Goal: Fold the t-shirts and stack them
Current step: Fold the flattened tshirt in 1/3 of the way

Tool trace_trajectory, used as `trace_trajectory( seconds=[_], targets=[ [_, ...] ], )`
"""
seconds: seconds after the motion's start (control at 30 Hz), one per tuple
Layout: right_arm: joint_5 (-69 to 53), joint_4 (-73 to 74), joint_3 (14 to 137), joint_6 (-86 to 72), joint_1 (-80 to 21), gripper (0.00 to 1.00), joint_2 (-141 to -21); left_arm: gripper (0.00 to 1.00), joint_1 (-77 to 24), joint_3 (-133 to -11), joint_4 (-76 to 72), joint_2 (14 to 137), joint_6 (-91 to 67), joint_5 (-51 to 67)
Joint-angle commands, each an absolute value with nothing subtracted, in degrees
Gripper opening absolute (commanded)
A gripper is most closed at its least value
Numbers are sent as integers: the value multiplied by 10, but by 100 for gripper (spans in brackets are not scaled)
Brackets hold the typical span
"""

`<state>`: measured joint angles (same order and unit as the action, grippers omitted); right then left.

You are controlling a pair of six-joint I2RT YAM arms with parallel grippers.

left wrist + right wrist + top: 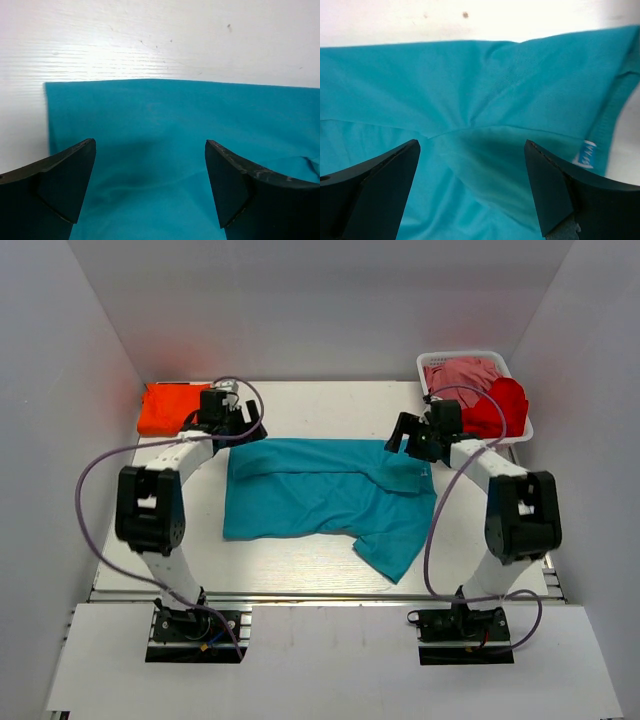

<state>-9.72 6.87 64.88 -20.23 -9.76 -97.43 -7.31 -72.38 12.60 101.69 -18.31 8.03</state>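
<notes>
Nearest me the two arms rise from their bases at the table's edge, and between them a teal short-sleeved cloth t-shirt lies spread on the white wood-grain table, one sleeve trailing back toward the bases on the right arm's side. The left gripper hangs over the shirt's far left corner with its two black fingers standing wide apart and nothing between them. From its own camera, smooth teal cloth fills the gap, with a straight edge just ahead of the tips and bare table beyond. The right gripper is spread just as wide at the shirt's far right end and holds nothing. Under its fingers the cloth is creased into a fold, and a small blue-and-white label sits at the neckline just right of the right-hand finger. Whether either set of tips touches the cloth I cannot tell. Farther off, just beyond and left of the left gripper, a bright orange shirt folded to a small rectangle rests against the back wall. Beyond and right of the right gripper stands a white plastic basket holding a crumpled red shirt and a pink one.
</notes>
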Motion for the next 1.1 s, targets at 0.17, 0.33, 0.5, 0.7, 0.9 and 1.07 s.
trace_trajectory(
  seconds=[0.17,0.33,0.5,0.7,0.9,1.07],
  targets=[
    [-117,69,704,-239,-93,90,-1101,100,-76,-779,120,1140,-178,159],
    [-91,90,774,-232,-94,90,-1164,100,-76,-819,158,1214,-178,128],
    [-83,117,838,-231,-92,90,-1233,100,-64,-862,175,1265,-184,122],
    [-91,127,918,-188,-97,90,-1268,100,-64,-948,219,1290,-168,98],
    [-92,134,933,-124,-112,90,-1187,100,-69,-950,213,1213,-149,93],
    [-45,132,865,-109,-154,90,-1070,100,-75,-844,186,1080,-159,81]
  ],
)
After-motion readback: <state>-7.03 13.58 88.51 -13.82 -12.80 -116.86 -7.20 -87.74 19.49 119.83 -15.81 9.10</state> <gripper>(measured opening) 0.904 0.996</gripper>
